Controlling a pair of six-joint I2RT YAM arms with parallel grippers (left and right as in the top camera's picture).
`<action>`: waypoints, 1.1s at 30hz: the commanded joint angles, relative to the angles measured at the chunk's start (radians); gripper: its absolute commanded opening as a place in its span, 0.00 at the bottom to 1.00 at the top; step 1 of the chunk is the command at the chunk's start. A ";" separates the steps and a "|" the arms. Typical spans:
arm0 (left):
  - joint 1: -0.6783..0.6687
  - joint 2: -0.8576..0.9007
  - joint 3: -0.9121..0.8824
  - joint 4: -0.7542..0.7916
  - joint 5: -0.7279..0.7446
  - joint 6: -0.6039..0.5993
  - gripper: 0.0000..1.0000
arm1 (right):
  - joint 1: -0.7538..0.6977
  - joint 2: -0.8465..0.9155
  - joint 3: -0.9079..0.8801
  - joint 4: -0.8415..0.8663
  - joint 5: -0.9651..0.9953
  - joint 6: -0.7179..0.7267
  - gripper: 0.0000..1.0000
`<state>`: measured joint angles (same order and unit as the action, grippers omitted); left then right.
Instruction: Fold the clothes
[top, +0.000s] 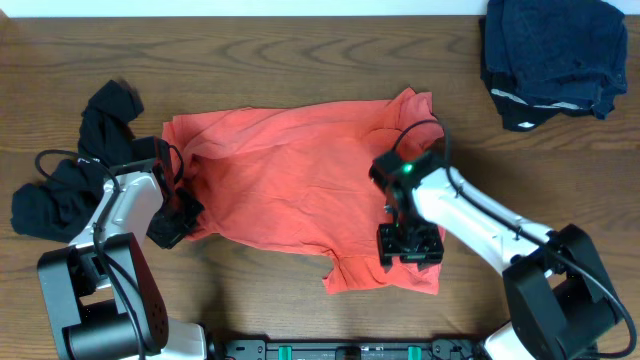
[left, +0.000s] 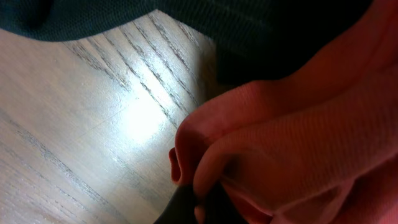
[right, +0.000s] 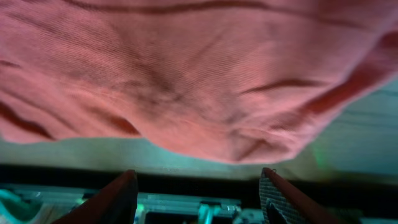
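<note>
At the near edge of the table (top: 300, 60), the right pincer (top: 410, 245) points down over the near-right part of the coral-red T-shirt (top: 290, 190). In the right wrist view its two fingers (right: 118, 193) stand well apart with nothing between them, and the shirt's rumpled edge (right: 205, 93) hangs just beyond the tips.

On the near left, the left pincer (top: 172, 222) sits at the shirt's left edge. From the left wrist view, folds of coral knit (left: 286, 155) gather around a dark fingertip (left: 183, 205) at the bottom of the frame. It looks clamped on that edge of the T-shirt, though only a sliver of the finger shows. Pale wood grain lies bare beside the bunched cloth.

The T-shirt is spread mostly flat in the middle of the table, its long axis running left to right. One flap juts toward the near edge under the right pincer, and a corner peaks at the far right. The side facing up is plain coral with shallow wrinkles, and no lettering on it can be read.

Left of the shirt, just beside the left arm, the black garment (top: 70, 180) lies crumpled in a loose heap, apart from the shirt.

Farthest off, in the far right corner, a dark blue pile of cloth (top: 550, 55) sits well apart from the shirt, with a thin pale strip along its near edge.
</note>
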<state>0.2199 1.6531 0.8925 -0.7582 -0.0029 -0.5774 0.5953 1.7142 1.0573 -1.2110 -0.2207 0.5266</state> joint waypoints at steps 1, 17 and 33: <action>0.005 -0.011 0.005 0.000 -0.005 0.009 0.06 | 0.049 -0.026 -0.068 0.055 0.025 0.094 0.60; 0.005 -0.011 0.005 0.015 -0.005 0.024 0.06 | 0.063 -0.026 -0.206 0.243 0.124 0.198 0.01; 0.005 -0.011 0.004 0.011 -0.008 0.054 0.06 | -0.060 -0.080 0.083 0.076 0.048 -0.050 0.01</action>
<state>0.2199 1.6531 0.8925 -0.7433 -0.0029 -0.5411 0.5659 1.6394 1.1263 -1.1564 -0.1646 0.5457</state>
